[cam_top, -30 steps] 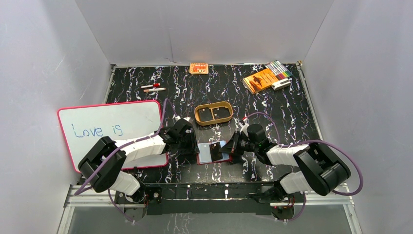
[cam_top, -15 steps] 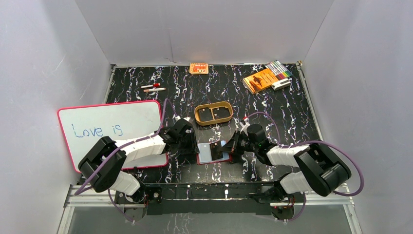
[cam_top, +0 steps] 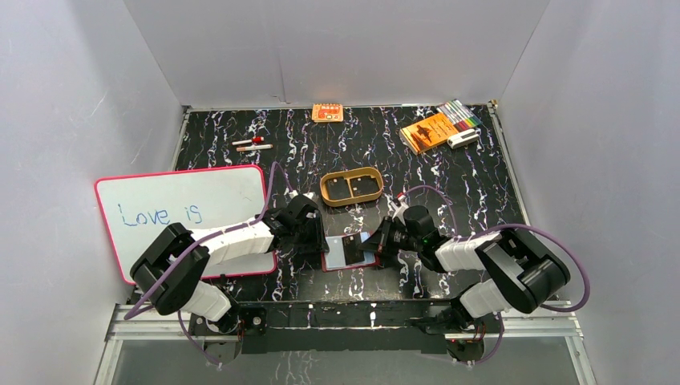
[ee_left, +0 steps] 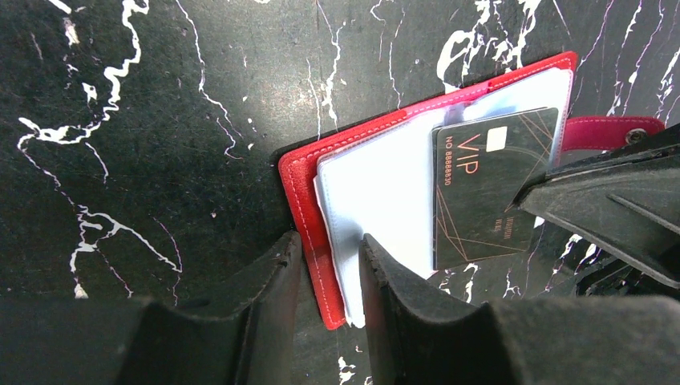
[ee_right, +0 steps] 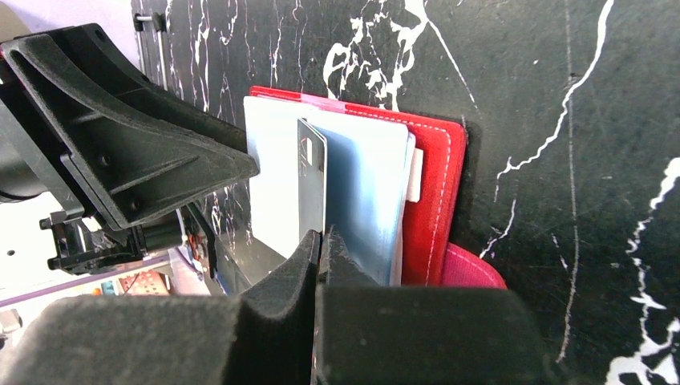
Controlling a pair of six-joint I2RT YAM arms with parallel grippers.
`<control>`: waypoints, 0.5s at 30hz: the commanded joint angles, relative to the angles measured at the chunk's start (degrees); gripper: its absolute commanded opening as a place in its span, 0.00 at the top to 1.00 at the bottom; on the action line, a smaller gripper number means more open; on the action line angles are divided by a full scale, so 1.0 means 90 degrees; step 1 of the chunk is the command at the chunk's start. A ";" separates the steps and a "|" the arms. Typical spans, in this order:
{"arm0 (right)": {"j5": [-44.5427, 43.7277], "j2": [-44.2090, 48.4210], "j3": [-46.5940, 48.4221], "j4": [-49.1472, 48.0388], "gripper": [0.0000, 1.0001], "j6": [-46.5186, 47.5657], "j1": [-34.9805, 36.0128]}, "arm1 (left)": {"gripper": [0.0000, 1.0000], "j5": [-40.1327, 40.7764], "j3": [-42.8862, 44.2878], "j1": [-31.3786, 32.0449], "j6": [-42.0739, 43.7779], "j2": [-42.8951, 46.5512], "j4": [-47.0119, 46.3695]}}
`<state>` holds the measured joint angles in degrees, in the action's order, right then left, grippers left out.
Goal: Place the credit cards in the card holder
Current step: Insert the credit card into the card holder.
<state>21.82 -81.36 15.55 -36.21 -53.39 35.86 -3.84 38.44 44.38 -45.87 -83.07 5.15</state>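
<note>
Found the card holder (cam_top: 338,255) lying open and flat on the black marbled table (cam_top: 449,172), near the front edge, between the 2 arms. Noted red cover, pale blue inner pockets facing up.

Checked the left gripper (ee_left: 329,245): jaws partly apart, straddling the holder's left cover edge, 1 finger on the bare table, the other on the pale pockets (no clamp visible).

Checked the right gripper (ee_right: 322,237): closed on 1 dark card (ee_left: 489,192) marked VIP, pinched at its right edge. Saw that card over the holder's middle, against the pocket sheets, tilted up off them. Could not tell whether inside a pocket.

Logged 1 tan oval tray (cam_top: 351,187) just behind the holder, apart from it.
</note>
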 commanded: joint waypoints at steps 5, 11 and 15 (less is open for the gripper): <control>-0.0109 -0.0270 -0.0085 -0.0293 1.00 -0.0048 0.0194 | 0.70 0.0051 0.0114 0.0021 -0.0001 -0.0094 0.0181; -0.0212 -0.0289 -0.0156 -0.0362 1.00 -0.0160 0.0230 | 0.70 0.0048 0.0076 0.0025 0.0006 -0.0104 0.0186; -0.0409 -0.0297 -0.0210 -0.0397 1.00 -0.0320 0.0260 | 0.70 0.0110 0.0088 0.0020 -0.0010 -0.0066 0.0274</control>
<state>20.91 -83.42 15.09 -39.40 -55.72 37.41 -3.84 38.44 44.38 -46.06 -83.11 5.19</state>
